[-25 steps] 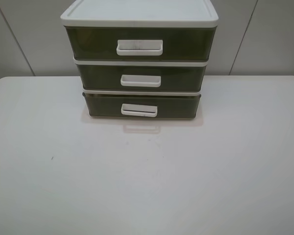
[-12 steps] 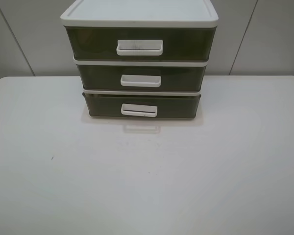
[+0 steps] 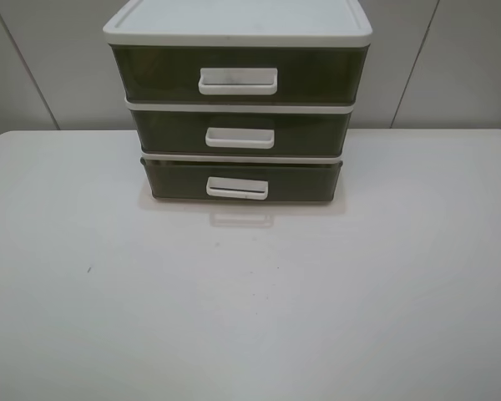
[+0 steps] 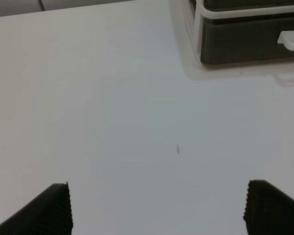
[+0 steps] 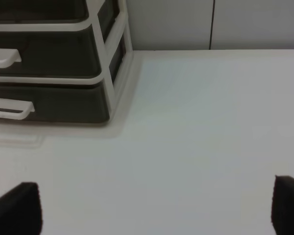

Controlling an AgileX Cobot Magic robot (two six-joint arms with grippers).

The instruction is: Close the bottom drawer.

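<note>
**Bottom drawer protruding slightly; both grippers spread, clear of cabinet**

Bottom drawer (image 3: 242,180) at upper centre of the exterior high frame, lowest of three in the stacked unit. Front face set a little forward of the white frame edge above it. White loop handle (image 3: 237,188) at front centre, faintly reflected on the desk (image 3: 250,317) just below. Also seen at upper right of left wrist frame (image 4: 245,46) and at left of right wrist frame (image 5: 49,105).

Directly above: middle drawer (image 3: 240,132), then top drawer (image 3: 238,75) under white lid (image 3: 238,18). Unit at rear centre of desk, against grey panelled wall (image 3: 459,58).

Small dark speck (image 3: 88,269) on desk, lower left of unit.

Left gripper (image 4: 157,208): fingers wide apart, nothing between, over bare desk, well apart from the unit. Right gripper (image 5: 157,208): fingers likewise spread, nothing held, well apart from the unit.
</note>
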